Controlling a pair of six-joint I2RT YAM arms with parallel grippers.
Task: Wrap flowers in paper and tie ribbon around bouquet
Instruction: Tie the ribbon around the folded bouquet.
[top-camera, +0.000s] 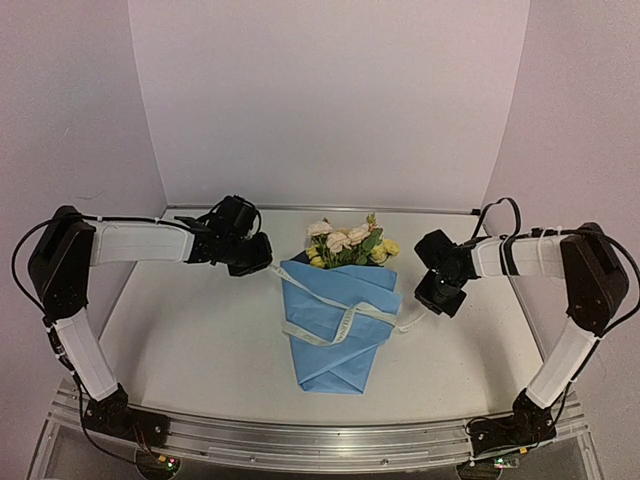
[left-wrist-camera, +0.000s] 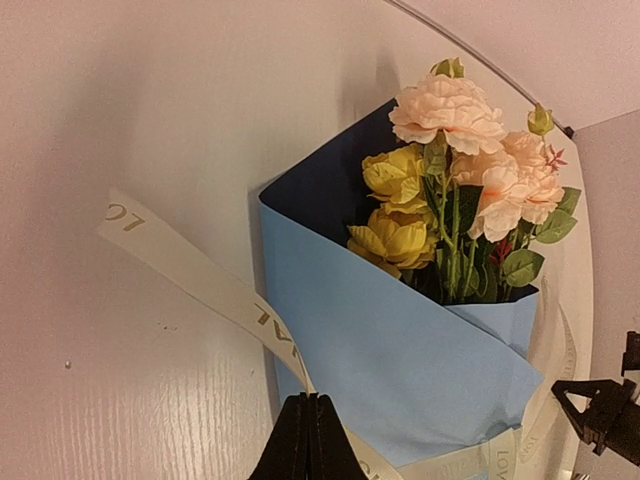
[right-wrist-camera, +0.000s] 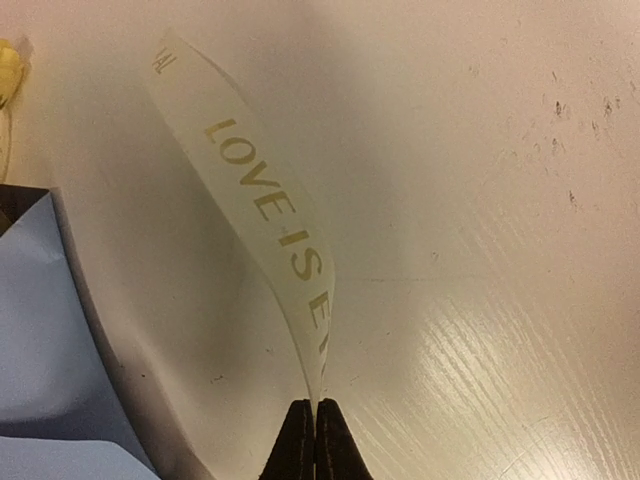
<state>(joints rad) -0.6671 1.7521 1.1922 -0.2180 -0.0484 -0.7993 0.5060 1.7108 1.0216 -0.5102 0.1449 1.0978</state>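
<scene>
Across folded light-blue paper (left-wrist-camera: 400, 360), flat cream lettered ribbon (right-wrist-camera: 270, 210)

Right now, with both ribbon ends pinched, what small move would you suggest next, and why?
Probably draw the grippers apart: the left gripper and right gripper each pinch an end of the ribbon, which lies slack and looped across the bouquet.

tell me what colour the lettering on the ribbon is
Gold, printed on the cream-white ribbon. It shows best in the right wrist view.
</scene>
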